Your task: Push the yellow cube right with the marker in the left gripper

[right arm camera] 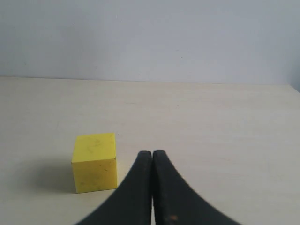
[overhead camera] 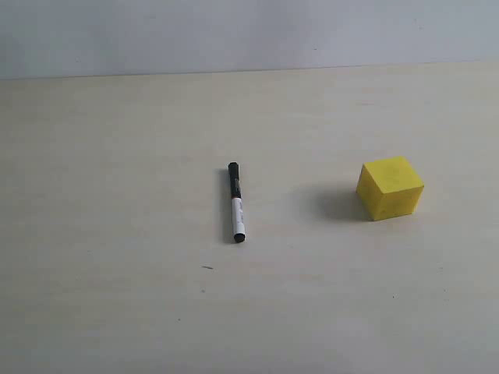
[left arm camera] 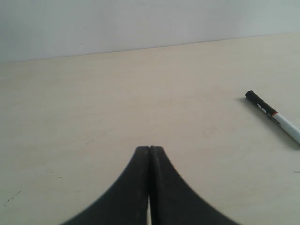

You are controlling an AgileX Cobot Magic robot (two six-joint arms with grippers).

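The marker, with black cap and white barrel, lies flat on the table near the middle, its length running front to back. It also shows in the left wrist view as the marker, off to one side of my left gripper, whose jaws are pressed together on nothing. The yellow cube rests on the table to the right of the marker, well apart from it. The right wrist view shows the yellow cube just beside my right gripper, which is shut and empty. Neither gripper shows in the exterior view.
A pale beige table spreads across the whole scene, ending at a light grey wall at the back. A tiny dark speck lies on the table in front of the marker.
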